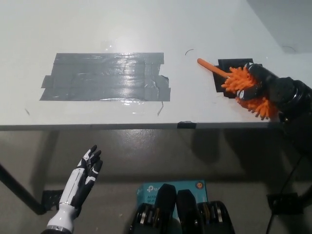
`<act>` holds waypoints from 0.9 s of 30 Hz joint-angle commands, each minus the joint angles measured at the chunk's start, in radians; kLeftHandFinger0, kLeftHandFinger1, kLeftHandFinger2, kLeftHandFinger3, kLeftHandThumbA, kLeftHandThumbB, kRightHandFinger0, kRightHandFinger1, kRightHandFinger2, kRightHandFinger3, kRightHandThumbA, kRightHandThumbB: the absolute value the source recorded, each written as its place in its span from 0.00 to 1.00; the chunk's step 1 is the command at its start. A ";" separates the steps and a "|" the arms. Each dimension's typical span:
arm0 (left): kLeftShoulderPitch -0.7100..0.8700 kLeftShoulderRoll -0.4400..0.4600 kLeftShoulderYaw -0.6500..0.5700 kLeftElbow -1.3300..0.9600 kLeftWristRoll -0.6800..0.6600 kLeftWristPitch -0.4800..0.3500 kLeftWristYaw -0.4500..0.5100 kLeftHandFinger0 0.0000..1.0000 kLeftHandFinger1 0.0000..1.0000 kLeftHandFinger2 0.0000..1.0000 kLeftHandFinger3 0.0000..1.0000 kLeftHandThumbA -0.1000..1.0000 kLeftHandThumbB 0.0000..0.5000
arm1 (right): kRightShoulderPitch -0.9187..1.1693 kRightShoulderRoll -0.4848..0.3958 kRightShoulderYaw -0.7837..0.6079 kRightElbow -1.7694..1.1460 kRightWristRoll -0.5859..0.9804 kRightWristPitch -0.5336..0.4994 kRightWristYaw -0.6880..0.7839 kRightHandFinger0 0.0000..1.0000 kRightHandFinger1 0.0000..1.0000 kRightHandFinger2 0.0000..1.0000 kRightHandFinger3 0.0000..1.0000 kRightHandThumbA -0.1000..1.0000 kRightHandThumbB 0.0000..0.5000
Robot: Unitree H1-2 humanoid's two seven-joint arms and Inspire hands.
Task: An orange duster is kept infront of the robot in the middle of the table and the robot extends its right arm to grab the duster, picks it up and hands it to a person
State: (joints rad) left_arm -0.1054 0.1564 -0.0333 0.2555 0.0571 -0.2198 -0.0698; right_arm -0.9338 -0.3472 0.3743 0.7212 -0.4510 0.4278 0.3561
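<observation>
Wrapping the fluffy orange head, the black right hand (265, 87) grips the single duster (243, 84) near the table (146, 29) front right edge. It looks light, soft and squashy; the stiff handle offers firmer hold. One white left hand (83, 178) rests open below.

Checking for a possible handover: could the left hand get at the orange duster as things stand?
Probably not: the left hand hangs open below the table edge, while the orange duster sits far across in the right hand.
</observation>
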 commanded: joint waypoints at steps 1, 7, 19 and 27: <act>-0.025 0.010 0.006 -0.010 -0.005 -0.038 -0.005 0.96 1.00 1.00 1.00 0.88 0.38 | 0.005 -0.020 0.075 -0.015 -0.027 0.020 0.129 0.26 0.74 0.83 1.00 0.00 0.26; -0.030 0.014 0.007 -0.008 -0.008 -0.041 -0.009 0.96 1.00 1.00 1.00 0.89 0.38 | 0.012 -0.035 0.106 -0.055 -0.034 0.042 0.145 0.23 0.68 0.72 1.00 0.00 0.22; -0.025 0.015 0.008 -0.027 -0.016 -0.020 -0.017 0.96 1.00 1.00 1.00 0.88 0.35 | 0.064 -0.028 -0.028 -0.052 0.088 -0.021 0.081 0.15 0.67 0.64 0.51 0.00 0.22; -0.045 0.016 0.009 -0.010 -0.016 -0.032 -0.017 0.96 1.00 1.00 1.00 0.88 0.36 | 0.079 0.077 -0.452 0.030 0.347 -0.048 -0.055 0.13 0.69 1.00 1.00 0.00 0.39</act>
State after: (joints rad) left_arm -0.1195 0.1576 -0.0303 0.2569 0.0549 -0.2215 -0.0728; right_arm -0.8691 -0.3316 0.1253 0.6784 -0.3447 0.4009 0.3556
